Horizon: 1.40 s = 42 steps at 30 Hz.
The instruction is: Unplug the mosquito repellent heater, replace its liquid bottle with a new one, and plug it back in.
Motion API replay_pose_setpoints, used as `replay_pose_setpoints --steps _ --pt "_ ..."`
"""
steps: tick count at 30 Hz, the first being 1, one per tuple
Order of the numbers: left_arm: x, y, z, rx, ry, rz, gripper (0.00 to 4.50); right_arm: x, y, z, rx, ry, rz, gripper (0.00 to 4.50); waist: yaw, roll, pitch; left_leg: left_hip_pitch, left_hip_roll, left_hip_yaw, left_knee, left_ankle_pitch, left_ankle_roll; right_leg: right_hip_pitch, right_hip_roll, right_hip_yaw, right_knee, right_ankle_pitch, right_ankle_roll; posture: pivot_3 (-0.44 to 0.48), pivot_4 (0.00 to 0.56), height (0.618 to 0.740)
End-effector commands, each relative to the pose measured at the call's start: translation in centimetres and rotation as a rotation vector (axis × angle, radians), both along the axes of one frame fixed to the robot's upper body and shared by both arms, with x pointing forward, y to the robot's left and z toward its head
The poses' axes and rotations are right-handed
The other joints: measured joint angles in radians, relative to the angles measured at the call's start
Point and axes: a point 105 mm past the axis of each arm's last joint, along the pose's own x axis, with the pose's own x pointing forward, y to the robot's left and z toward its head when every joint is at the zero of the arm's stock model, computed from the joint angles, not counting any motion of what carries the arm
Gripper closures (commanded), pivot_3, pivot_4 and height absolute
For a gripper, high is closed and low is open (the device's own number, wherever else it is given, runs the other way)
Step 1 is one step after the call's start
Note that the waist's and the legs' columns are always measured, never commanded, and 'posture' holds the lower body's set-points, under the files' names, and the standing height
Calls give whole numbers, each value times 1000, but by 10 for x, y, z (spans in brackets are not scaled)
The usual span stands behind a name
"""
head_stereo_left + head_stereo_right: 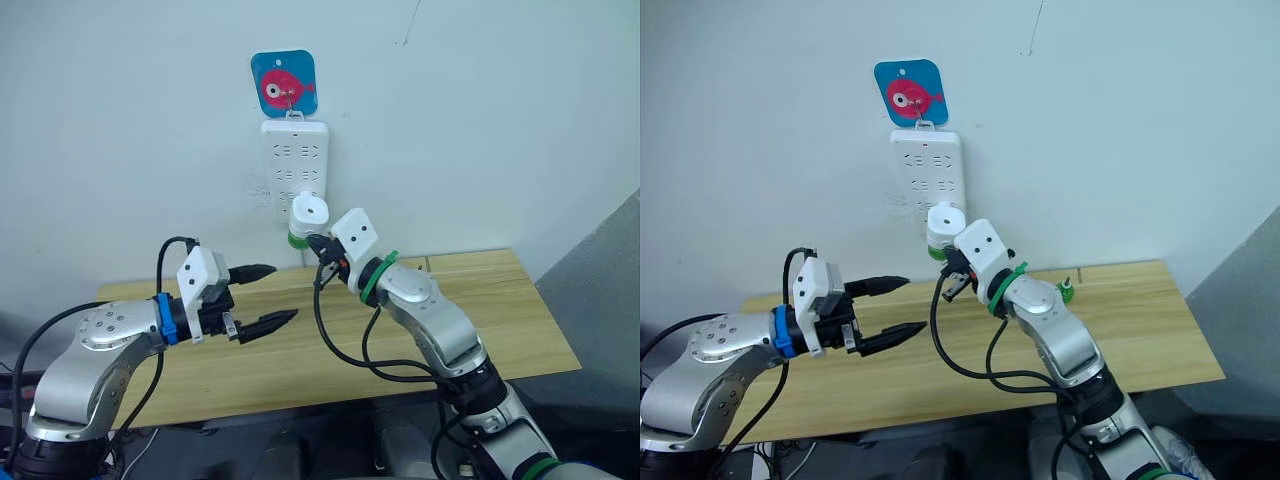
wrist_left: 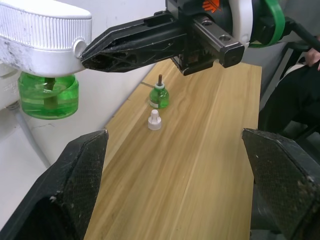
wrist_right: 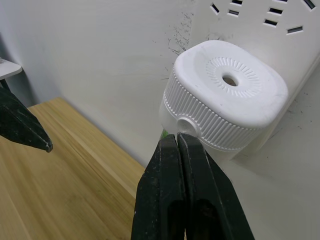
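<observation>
The white mosquito repellent heater (image 1: 309,213) sits plugged into the bottom of a white power strip (image 1: 294,160) on the wall. A green liquid bottle (image 2: 48,95) is screwed in under it. My right gripper (image 3: 178,141) is shut with nothing in it, its tips against the heater's ribbed side by a small round button. My left gripper (image 1: 283,291) hangs open above the table (image 1: 500,320), left of the heater and apart from it. A second green bottle (image 2: 159,96) with a bare wick stands on the table near the wall, a white cap (image 2: 154,120) beside it.
A blue card with a pink fish (image 1: 284,84) hangs on the wall above the power strip. A cable runs down from the strip behind the table's back edge. The wooden tabletop carries only the small bottle and cap.
</observation>
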Motion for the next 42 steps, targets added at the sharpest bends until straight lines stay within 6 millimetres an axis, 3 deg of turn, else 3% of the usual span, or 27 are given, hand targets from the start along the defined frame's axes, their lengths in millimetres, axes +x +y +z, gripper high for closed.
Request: replay_pose_setpoints --steps 1,24,35,39,42 --pt "1 -4 9 3 -45 -21 0 4 -4 19 40 -68 -31 4451 0 0 0 0 0 0 0 0 0 0 0 0 0 0 0 -104 117 740" --pt "1 -12 13 5 -31 -50 0 6 -13 30 129 -36 -59 4451 0 0 0 0 0 0 0 0 0 0 0 0 0 0 0 -111 117 740" --pt "2 -10 8 3 -30 -54 0 19 -23 31 152 -12 -149 4451 1 0 0 1 0 -1 0 1 -1 1 0 0 1 0 0 -110 113 740" --pt "2 -9 8 3 -32 -55 0 8 -17 34 173 11 -60 4451 1 0 0 3 0 -1 0 1 -2 3 0 0 1 0 0 -110 113 740" --pt "4 -7 6 2 -33 -52 0 -16 -10 34 129 17 98 4451 1 0 -1 3 0 -1 0 1 -2 3 0 0 1 0 0 -121 104 740"
